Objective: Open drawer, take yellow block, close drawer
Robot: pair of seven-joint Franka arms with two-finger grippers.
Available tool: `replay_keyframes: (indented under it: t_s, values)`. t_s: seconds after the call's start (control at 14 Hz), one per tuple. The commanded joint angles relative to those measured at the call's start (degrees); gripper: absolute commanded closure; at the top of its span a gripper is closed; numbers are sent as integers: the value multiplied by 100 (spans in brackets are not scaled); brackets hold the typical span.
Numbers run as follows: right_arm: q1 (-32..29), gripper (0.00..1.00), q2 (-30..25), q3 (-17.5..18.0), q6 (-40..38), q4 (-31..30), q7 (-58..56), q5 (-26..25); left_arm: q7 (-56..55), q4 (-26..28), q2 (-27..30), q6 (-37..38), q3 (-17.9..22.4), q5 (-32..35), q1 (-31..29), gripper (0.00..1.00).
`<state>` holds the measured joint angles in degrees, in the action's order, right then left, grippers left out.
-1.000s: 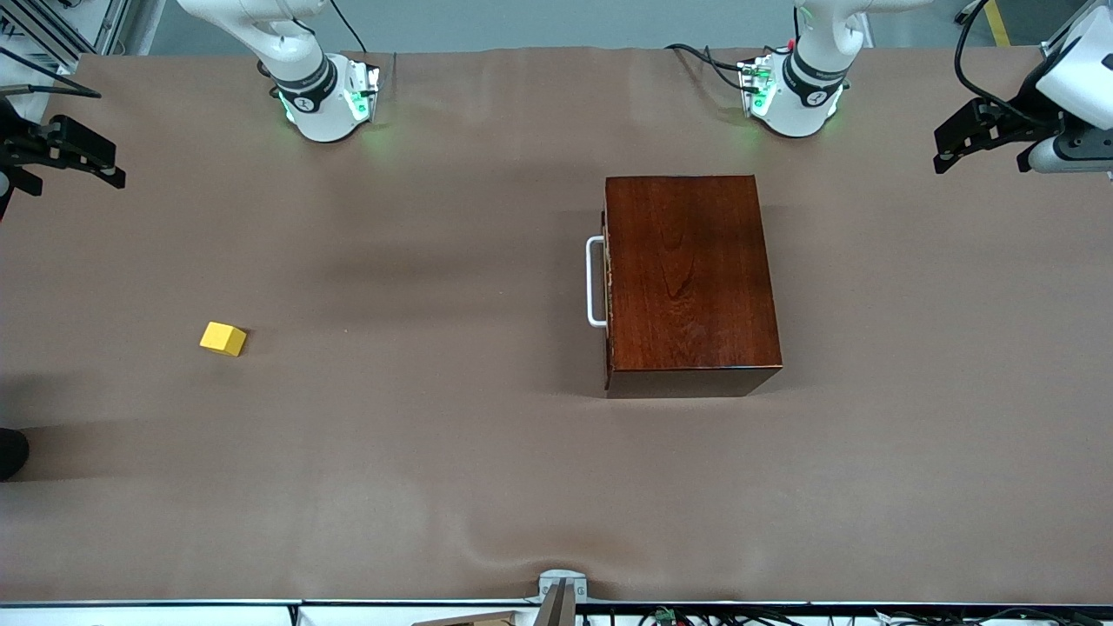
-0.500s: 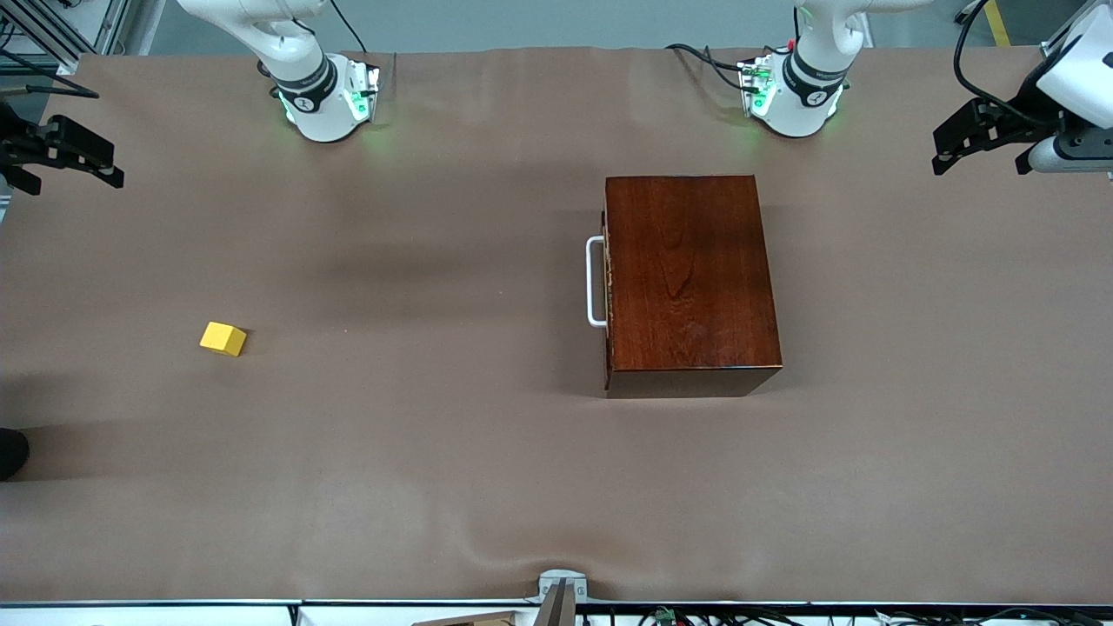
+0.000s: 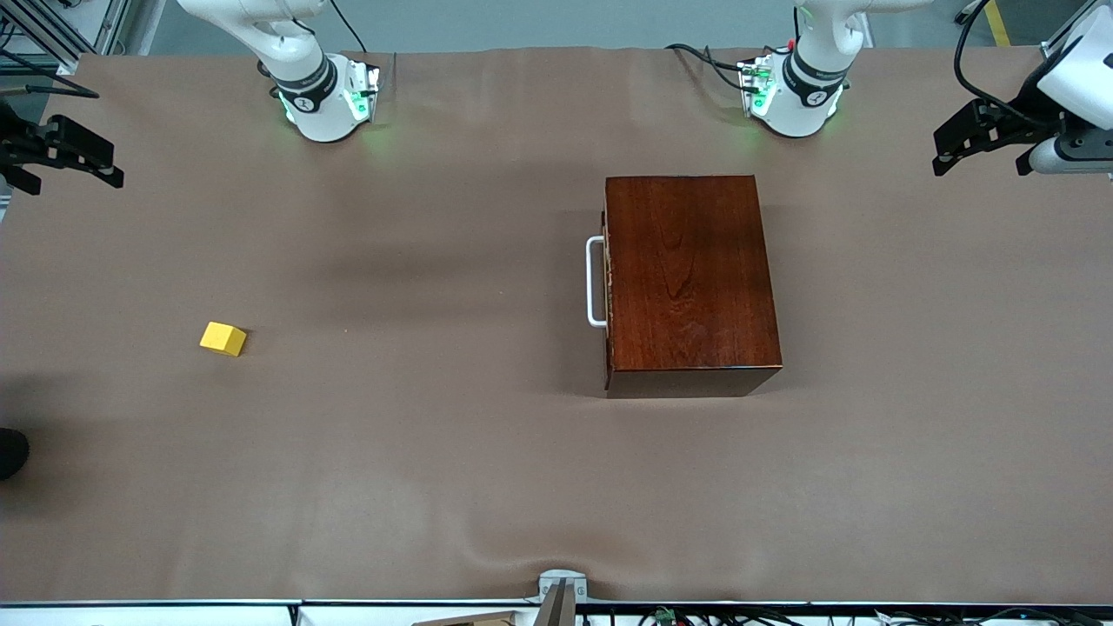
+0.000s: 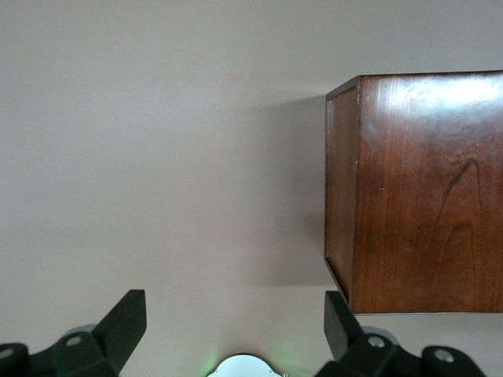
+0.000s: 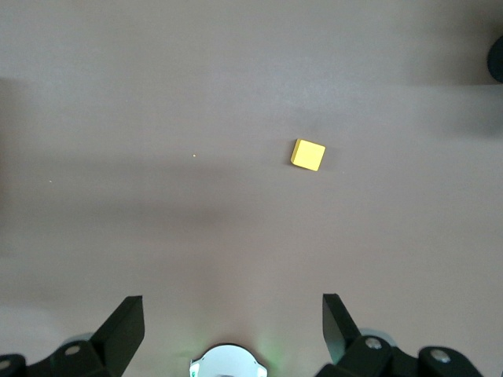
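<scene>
Yellow block [image 5: 308, 155] on table, well apart from wide-open right gripper [image 5: 228, 330].

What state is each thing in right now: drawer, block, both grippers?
drawer: shut, flush in the box.
handle: untouched.
yellow block: loose on the table, toward the right arm's end.
left gripper: open, empty, waiting.
right gripper: open, empty.

Even overhead light bathes the brown table [image 3: 435, 452]; soft shadows band it (faint, diffuse), glare glints on the glossy wooden box [image 4: 440, 94], all views sharp.
</scene>
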<state>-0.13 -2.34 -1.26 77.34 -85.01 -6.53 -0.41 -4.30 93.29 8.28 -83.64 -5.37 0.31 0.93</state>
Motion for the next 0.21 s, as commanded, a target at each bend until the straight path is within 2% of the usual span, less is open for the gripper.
replay_keyframes:
  t_s: [0.0,0.14]
  values:
    - [-92,0,-135,56,-9,-113,-94,-3,35,-118,-46,14,-35,-128,-84,0]
    - [-83,0,-135,56,-9,-113,-94,-3,26,-127,-55,23,-35,-119,-75,0]
